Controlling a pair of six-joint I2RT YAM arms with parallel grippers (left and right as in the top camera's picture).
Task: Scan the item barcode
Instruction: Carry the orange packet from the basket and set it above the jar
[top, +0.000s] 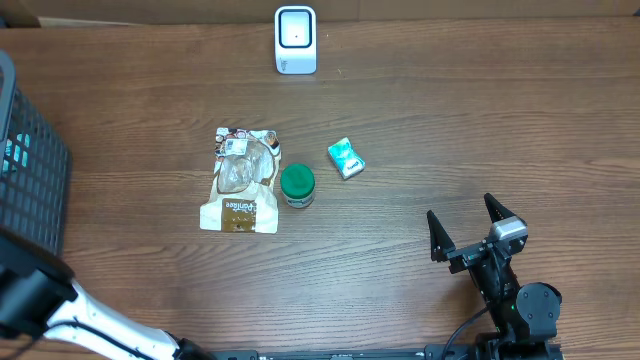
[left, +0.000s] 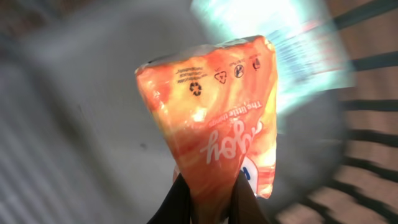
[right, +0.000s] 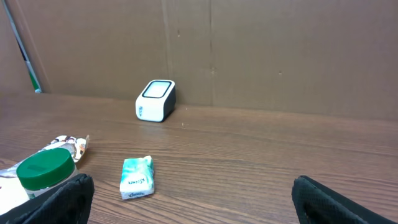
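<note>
Scanner (top: 295, 40) stands well right of the left gripper (left: 210, 202), which pinches an orange packet (left: 211, 106); right gripper (top: 462, 212) is spread wide.

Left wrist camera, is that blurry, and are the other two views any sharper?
Left wrist view: the orange packet is readable, with a glare patch near its middle, but everything behind it is smeared by blur. Overhead view: sharp and evenly lit, with the scanner crisp. Right wrist view: sharp too, with no glare.

Recycling symbol and triangle sign on orange packet (left: 211, 118); lettering partly legible.
</note>
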